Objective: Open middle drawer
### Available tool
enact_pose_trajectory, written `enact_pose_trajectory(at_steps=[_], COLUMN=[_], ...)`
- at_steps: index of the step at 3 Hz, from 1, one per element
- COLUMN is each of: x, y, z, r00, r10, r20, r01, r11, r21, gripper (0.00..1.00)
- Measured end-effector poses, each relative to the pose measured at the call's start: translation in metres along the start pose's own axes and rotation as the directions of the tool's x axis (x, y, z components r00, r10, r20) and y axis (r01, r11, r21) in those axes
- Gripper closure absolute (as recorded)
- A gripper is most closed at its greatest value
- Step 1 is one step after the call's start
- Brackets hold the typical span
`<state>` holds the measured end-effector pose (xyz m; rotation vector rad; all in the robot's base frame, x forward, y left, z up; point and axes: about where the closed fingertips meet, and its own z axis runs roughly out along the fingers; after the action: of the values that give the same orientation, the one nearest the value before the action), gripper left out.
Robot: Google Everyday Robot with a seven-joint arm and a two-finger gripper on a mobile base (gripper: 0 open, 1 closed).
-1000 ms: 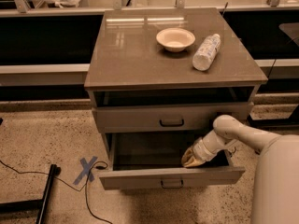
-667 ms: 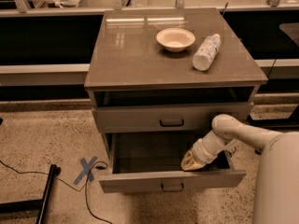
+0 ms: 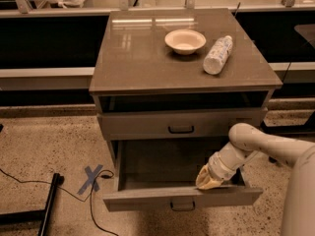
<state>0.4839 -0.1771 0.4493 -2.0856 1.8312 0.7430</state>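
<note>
The middle drawer (image 3: 142, 199) stands well out of the cabinet, its shallow grey tray open to view and bare as far as I can see, its front panel carrying the small black loop handle (image 3: 182, 206) toward the floor side. My gripper (image 3: 208, 179) sits low at the right end of that tray, just behind the front panel and against its inner edge, not on the handle; I judge it is placed there so the panel can be drawn outward by hooking from inside. Whether it is open or closed I cannot tell. My arm (image 3: 256, 144) reaches in from the right, bent down over the drawer's side. The drawer above (image 3: 147, 124) is shut, which keeps the way clear for my wrist. On the cabinet top (image 3: 142, 58) a bowl (image 3: 185, 41) stands upright and a bottle (image 3: 218, 54) lies on its side just beside it, both well away from my work. I judge the task nearly or fully done.
</note>
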Motion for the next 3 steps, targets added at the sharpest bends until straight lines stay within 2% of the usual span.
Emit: enact_pose_trajectory(at_steps=[1, 2, 3], x=[0.0, 0.006, 0.005], y=[0.0, -0.017, -0.048], z=[-0.002, -0.013, -0.014], r00=[1.0, 1.0, 0.996], r10=[-0.001, -0.028, -0.086], r20=[0.002, 0.005, -0.022], r01=[0.001, 0.027, 0.089], r11=[0.9999, 0.9926, 0.9752], r21=[0.014, 0.119, 0.202], gripper=[1.0, 1.0, 1.0])
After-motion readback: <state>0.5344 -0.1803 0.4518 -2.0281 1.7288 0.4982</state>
